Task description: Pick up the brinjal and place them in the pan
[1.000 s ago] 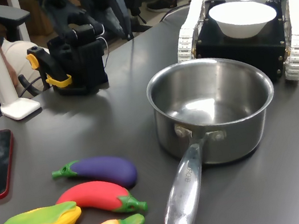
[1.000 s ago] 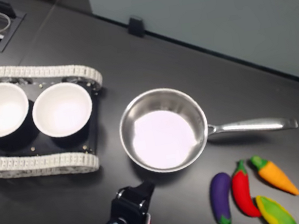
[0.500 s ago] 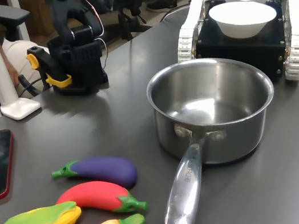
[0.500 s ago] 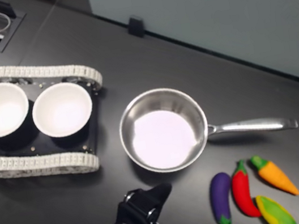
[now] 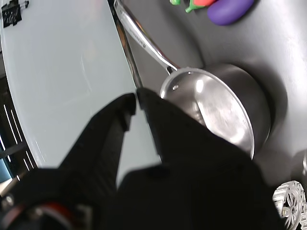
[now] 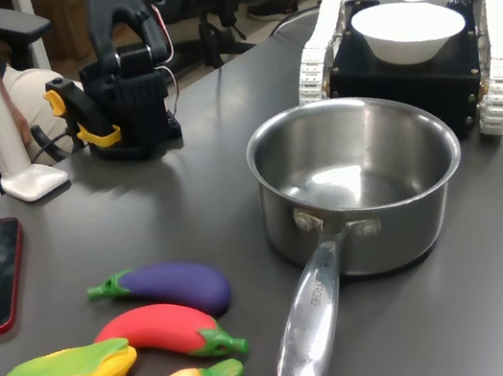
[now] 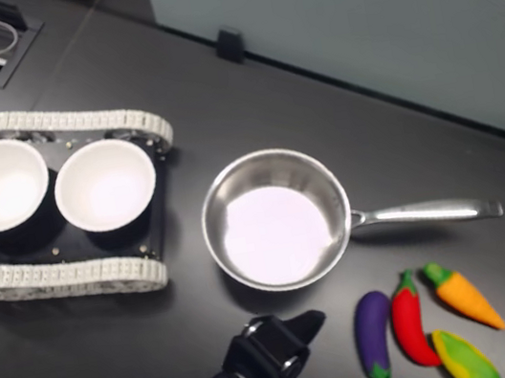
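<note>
Meanwhile the fingers (image 7: 306, 321), nearly closed and gripping nothing, are hovering just left of the brinjal (image 7: 372, 328) in the second exterior view, near the pan (image 7: 277, 221).

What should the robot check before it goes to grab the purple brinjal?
1. Brinjal lying free on the table, nothing on top of it: ok.
2. Red eggplant-shaped toy right beside it could get nudged; room for the gripper on that side: not ok.
3. Pan has nothing inside, ready to take the brinjal: ok.
4. Gripper holding nothing: ok.
5. Gripper open wide enough for the brinjal: not ok, the wrist view shows only a narrow gap.
6. Pan's handle out of the path from brinjal to pan: ok.
</note>
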`<act>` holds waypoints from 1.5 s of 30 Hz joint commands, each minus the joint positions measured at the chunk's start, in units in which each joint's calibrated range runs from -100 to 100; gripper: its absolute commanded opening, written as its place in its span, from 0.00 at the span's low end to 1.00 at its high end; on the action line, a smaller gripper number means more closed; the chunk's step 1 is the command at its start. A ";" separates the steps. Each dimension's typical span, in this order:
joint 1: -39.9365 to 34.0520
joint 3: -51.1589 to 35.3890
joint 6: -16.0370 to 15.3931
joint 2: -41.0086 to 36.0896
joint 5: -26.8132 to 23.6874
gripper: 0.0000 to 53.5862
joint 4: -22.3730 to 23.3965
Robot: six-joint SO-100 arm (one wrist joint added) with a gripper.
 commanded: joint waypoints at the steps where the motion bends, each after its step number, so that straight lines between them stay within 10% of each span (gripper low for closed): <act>1: 5.10 -4.81 0.50 3.06 0.24 0.03 -1.03; 24: 17.71 5.18 -3.70 7.78 3.32 0.10 -11.18; 45: 21.61 12.27 -7.65 10.23 13.43 0.38 -13.73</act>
